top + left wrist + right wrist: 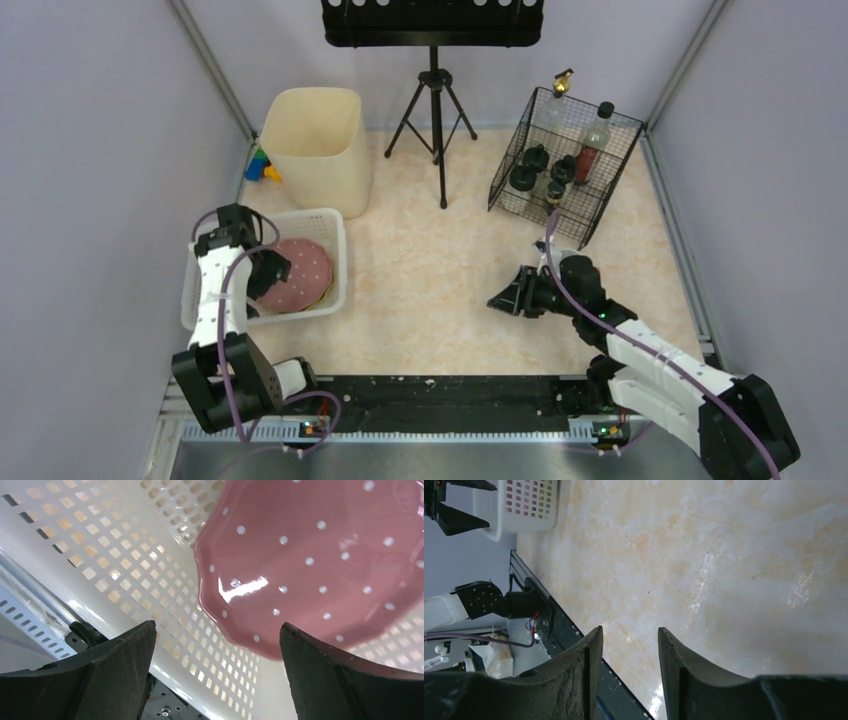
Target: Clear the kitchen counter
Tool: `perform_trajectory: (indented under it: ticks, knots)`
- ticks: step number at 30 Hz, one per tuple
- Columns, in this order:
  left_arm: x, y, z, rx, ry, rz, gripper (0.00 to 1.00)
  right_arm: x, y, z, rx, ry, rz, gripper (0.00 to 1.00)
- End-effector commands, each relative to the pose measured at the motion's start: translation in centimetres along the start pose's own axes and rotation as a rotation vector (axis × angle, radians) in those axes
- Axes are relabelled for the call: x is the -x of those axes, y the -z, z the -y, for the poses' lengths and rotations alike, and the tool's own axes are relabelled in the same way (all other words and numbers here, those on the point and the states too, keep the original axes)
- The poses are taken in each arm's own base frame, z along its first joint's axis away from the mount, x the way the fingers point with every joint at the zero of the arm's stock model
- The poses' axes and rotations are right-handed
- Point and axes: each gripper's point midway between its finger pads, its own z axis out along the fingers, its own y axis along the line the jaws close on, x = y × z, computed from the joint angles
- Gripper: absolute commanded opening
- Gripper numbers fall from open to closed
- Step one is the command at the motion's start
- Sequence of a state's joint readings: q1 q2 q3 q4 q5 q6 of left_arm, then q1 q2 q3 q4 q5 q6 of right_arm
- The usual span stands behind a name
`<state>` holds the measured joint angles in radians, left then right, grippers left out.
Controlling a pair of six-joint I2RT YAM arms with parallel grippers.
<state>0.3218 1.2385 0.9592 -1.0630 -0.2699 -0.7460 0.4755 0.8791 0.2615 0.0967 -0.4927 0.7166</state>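
- Counter point(440, 270): pale marbled top filling the middle of the top view; wide bare patch at centre.
- Basket point(335, 228): white, slotted, at the counter's 9 o'clock edge.
- Plate point(302, 270): pink with white dots, lying inside the basket toward its 3 o'clock side, seemingly tilted against the wall.
- Left arm: rises from its base at 7 o'clock, white link running toward 12, wrist folded back down into the basket.
- Left gripper point(272, 272): at the plate's 9 o'clock rim, aimed toward 3 o'clock.
- Left wrist view: gripper point(217, 630) jaws spread wide with nothing clamped; plate point(310, 555) sits past the tips, its scalloped rim showing between them, over the basket point(115, 565) floor.
- Right arm: stretched low from its base at 5 o'clock, forearm slanting toward 10 o'clock.
- Right gripper point(503, 298): at about 4 o'clock of the counter's centre, pointing to 9 o'clock, just above the surface.
- Right wrist view: gripper point(629, 632) jaws partly apart with a narrow gap, holding nothing; bare counter point(724, 555) shows through, basket point(524, 505) far off.
- Bin point(312, 140): cream, at 11 o'clock, behind the basket.
- Blocks point(262, 168): coloured, at the bin's 9 o'clock.
- Tripod point(436, 120): black, at 12 o'clock.
- Rack point(600, 215): black wire, at 2 o'clock, with bottles point(592, 140) in it.
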Motion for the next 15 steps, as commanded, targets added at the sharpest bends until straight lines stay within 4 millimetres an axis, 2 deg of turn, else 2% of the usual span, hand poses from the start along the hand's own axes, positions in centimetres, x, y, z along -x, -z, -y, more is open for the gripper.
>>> perform_trajectory:
  ticks: [1, 6, 10, 15]
  knots:
    - [0.5, 3.6, 1.1, -0.164, -0.046, 0.044, 0.97, 1.4, 0.5, -1.0, 0.001, 0.052, 0.040, 0.44]
    - [-0.1, 7.1, 4.2, -0.446, -0.111, 0.068, 0.97, 2.3, 1.1, -1.6, -0.021, 0.068, 0.047, 0.45]
    - [-0.5, 9.5, 5.8, -0.582, -0.153, 0.074, 0.97, 3.3, 1.9, -2.1, -0.048, 0.094, 0.068, 0.45]
    - [-1.7, 12.9, 8.9, -0.775, -0.252, 0.088, 0.99, 4.7, 3.2, -3.0, -0.105, 0.136, 0.066, 0.46]
